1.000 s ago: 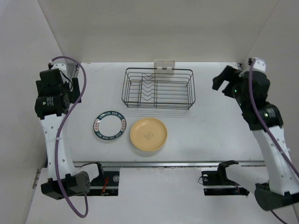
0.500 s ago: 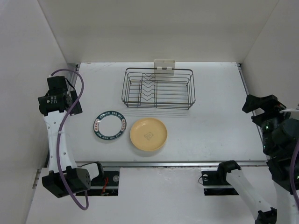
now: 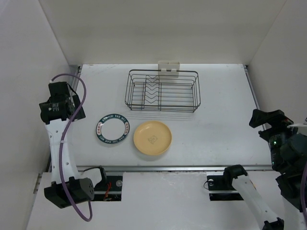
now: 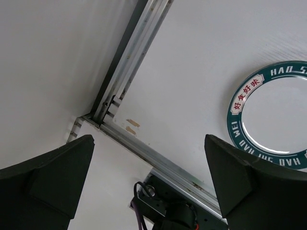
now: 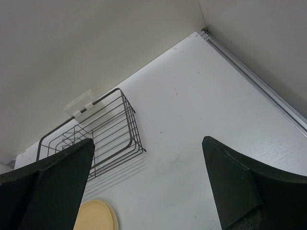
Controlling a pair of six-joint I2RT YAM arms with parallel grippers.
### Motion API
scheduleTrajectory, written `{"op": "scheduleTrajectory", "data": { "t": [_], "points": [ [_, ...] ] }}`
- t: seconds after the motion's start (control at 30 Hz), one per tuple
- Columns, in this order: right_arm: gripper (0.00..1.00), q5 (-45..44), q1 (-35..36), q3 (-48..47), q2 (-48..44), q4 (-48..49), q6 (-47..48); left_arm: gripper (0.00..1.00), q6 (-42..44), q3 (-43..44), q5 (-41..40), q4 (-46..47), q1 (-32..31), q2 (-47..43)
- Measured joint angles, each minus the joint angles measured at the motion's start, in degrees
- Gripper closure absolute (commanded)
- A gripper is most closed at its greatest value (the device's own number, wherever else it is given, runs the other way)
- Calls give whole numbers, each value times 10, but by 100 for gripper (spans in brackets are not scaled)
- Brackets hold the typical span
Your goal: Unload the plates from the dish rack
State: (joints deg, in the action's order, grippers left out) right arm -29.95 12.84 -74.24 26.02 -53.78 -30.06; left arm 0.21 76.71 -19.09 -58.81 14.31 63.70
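Observation:
The dish rack stands at the back middle of the table, and I see no plates in it. It also shows in the right wrist view. The white plate with the dark green lettered rim lies flat in front of the rack, with the yellow-orange plate just to its right. My left gripper is open and empty, above the table's left edge and left of the green-rimmed plate. My right gripper is open and empty at the right edge. The cream-white plate and the line-drawing plate are out of view.
White walls close in the table at the back and on both sides. A metal rail runs along the table's left edge and another along its right edge. A cream plastic piece hangs on the rack's far edge.
My right arm swung from the back right to the near right edge and then held still. My left arm drew back a little toward the near side. The plates and rack stayed put.

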Motion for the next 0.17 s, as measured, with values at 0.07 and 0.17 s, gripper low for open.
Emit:
{"op": "scheduleTrajectory", "data": {
  "t": [0.07, 0.17],
  "points": [
    [0, 1, 0, 2, -2, -8, 0, 0, -1, -6, 2, 3, 0, -5],
    [0, 7, 0, 2, -3, -13, -2, 0, -1, -13, 5, 13, 0, -10]
  ]
}}
